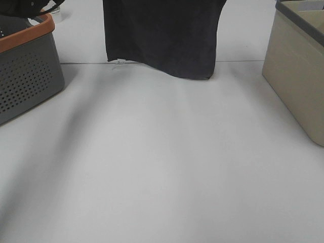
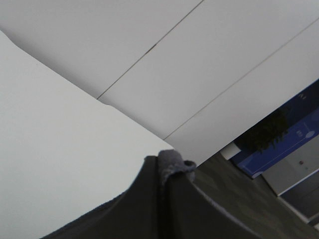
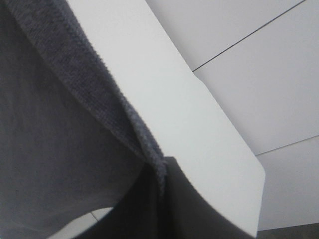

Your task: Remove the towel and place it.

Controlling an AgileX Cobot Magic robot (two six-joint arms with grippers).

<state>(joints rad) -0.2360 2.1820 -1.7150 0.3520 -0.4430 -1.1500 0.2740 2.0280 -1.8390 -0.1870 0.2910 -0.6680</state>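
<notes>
desk (image 1: pixel 162 167): big white top, bare middle in front of me, that's where I'd lay the cloth.
towel (image 1: pixel 163 35): dark charcoal cloth hanging in the air at the far side of the desk, top edge out of the high view, lower hem sagging lower on the right and near or touching the surface; can't tell which.
grey basket (image 1: pixel 28 76): orange-rimmed, left edge, well apart from the hanging cloth.
beige bin (image 1: pixel 298 71): right edge, also apart.
left claw (image 2: pixel 167 199): I see dark fingers pinched together on a grey tuft of towel corner, so clamped on the cloth.
right claw (image 3: pixel 159 199): towel hem runs into the dark fingers; reads as gripping it too.
step: both corners held, towel lifted and spread.
how I'd do it: keep both grips tight, keep arms level and apart so it stays taut, bring it forward, lower hem first, then drag flat.
risk: uneven hem bunching, small corner bite slipping.
</notes>
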